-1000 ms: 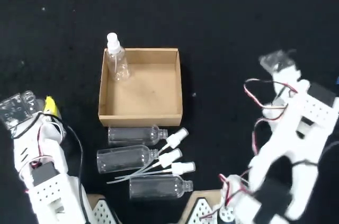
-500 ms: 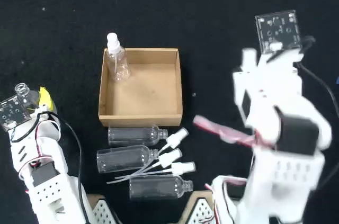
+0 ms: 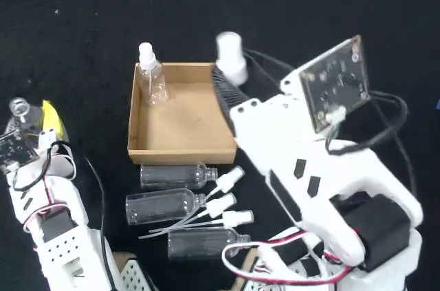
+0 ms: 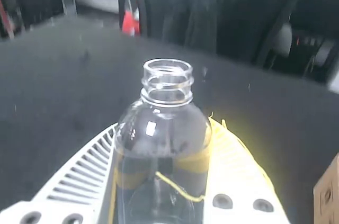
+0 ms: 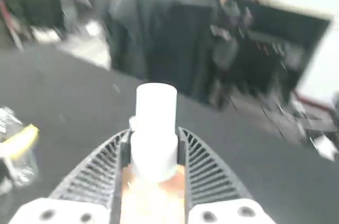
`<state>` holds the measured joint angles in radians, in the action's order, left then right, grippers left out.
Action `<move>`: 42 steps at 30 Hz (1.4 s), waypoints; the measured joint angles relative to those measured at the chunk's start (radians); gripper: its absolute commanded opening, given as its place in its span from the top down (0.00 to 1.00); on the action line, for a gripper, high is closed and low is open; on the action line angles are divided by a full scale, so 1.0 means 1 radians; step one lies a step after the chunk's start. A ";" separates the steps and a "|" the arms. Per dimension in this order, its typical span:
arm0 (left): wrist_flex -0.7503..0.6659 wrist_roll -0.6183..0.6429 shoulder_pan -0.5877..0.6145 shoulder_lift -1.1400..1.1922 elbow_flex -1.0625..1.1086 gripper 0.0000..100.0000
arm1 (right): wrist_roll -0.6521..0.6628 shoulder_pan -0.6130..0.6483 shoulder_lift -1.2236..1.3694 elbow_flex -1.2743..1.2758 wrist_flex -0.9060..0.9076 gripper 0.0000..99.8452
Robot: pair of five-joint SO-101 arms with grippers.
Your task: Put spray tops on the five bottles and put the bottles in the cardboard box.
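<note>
My left gripper (image 4: 161, 181) is shut on a clear open-necked bottle (image 4: 160, 144), held upright at the table's left; from above the bottle's neck (image 3: 19, 108) shows beside the yellow-taped finger (image 3: 51, 115). My right gripper (image 5: 153, 152) is shut on a white spray top (image 5: 154, 128), raised over the right rim of the cardboard box (image 3: 180, 145), where the spray top (image 3: 231, 57) sticks up from the dark fingers (image 3: 223, 95). One capped bottle (image 3: 151, 76) stands in the box's far left corner. Three clear bottles (image 3: 175, 175) lie in front of the box with three loose spray tops (image 3: 227, 203) beside them.
The black table stretches bare behind and to both sides of the box. The right arm's white body (image 3: 323, 188) covers much of the table's right half, with cables looping around it. The left arm's base (image 3: 58, 243) stands at the near left.
The right arm has swung left from the table's right side with the spray top, ending over the box's right rim. The left arm has lifted its bottle slightly farther back.
</note>
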<state>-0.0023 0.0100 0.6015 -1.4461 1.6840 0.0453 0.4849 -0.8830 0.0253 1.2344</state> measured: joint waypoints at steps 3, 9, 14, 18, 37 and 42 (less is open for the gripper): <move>-0.077 0.000 0.000 0.000 0.000 0.97 | -0.002 0.058 0.000 0.000 -0.095 0.99; -0.204 0.000 -0.021 -0.002 0.000 0.97 | -0.002 0.127 0.000 0.000 -0.278 0.99; -0.227 0.000 -0.141 -0.002 0.000 0.97 | -0.003 0.146 0.000 0.000 -0.334 0.99; -0.229 0.000 -0.245 -0.002 0.000 0.97 | -0.003 0.146 0.000 0.000 -0.327 0.99; -0.459 0.000 -0.686 -0.002 0.000 0.97 | -0.003 0.146 0.000 0.000 -0.318 0.99; -0.494 0.000 -0.733 -0.002 0.000 0.97 | -0.003 0.146 0.000 0.000 -0.318 0.99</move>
<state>-0.4964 0.0100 -0.1320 -1.4477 1.6840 0.0422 0.6306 -0.8830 0.0253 0.9168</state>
